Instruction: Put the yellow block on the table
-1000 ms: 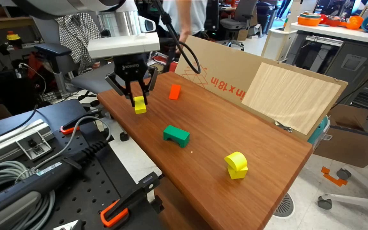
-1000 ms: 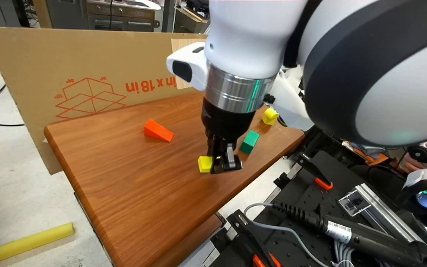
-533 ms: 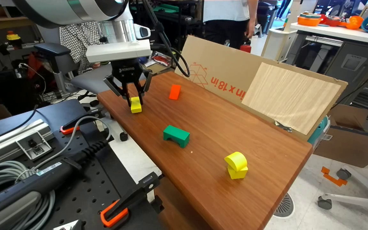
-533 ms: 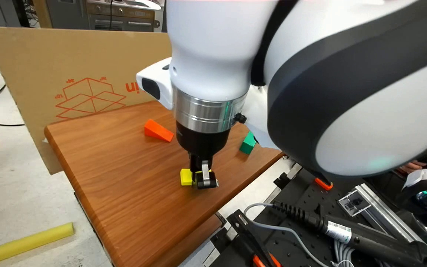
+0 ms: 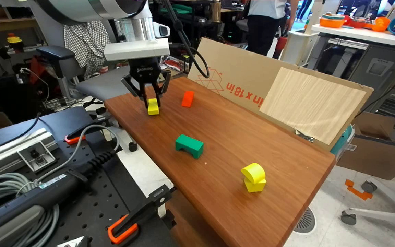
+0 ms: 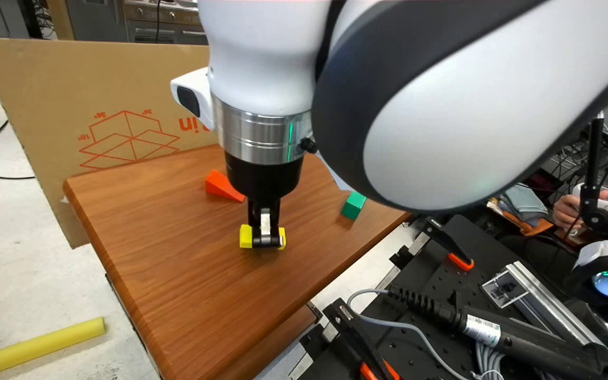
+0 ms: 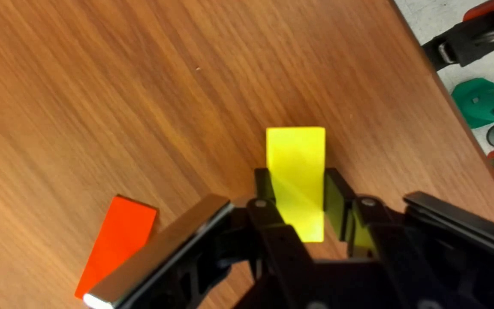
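Note:
The yellow block, a plain elongated block, is between the two finger pads in the wrist view, with a pad against each long side. My gripper is shut on it. The block also shows in both exterior views, over the far end of the table in one of them. The gripper's finger hides the block's middle in the other. The table has a reddish-brown wood top and lies beneath the block. I cannot tell whether the block's underside touches it.
An orange-red wedge lies close by; it also shows in the wrist view. A green arch block stands mid-table. A lumpier yellow stack stands farther along. A cardboard sheet rises along one table edge.
The gripper has carried the yellow block left across an exterior view, dipping and then rising a little. The gripper has also turned slightly. The other blocks have not moved.

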Action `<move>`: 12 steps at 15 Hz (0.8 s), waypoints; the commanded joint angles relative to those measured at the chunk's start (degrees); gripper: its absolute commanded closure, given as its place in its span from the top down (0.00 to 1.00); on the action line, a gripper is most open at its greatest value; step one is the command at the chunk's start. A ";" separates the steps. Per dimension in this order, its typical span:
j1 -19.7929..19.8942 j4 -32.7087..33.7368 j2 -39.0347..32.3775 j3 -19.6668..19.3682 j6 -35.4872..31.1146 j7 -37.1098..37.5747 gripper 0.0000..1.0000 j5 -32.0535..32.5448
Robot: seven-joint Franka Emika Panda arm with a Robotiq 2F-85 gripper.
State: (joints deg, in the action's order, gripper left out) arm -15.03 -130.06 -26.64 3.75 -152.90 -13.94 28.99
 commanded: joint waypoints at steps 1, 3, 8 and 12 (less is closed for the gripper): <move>0.41 3.93 -1.77 0.42 3.25 0.47 0.47 -1.08; 0.18 4.49 -1.95 0.13 3.53 0.91 0.66 -0.56; 0.47 3.36 0.06 0.25 2.78 1.92 0.99 -0.72; 4.16 -1.24 6.05 2.81 0.70 0.06 1.00 -5.98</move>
State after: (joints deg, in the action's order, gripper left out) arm -14.31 -127.06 -26.29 4.05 -150.83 -12.58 27.52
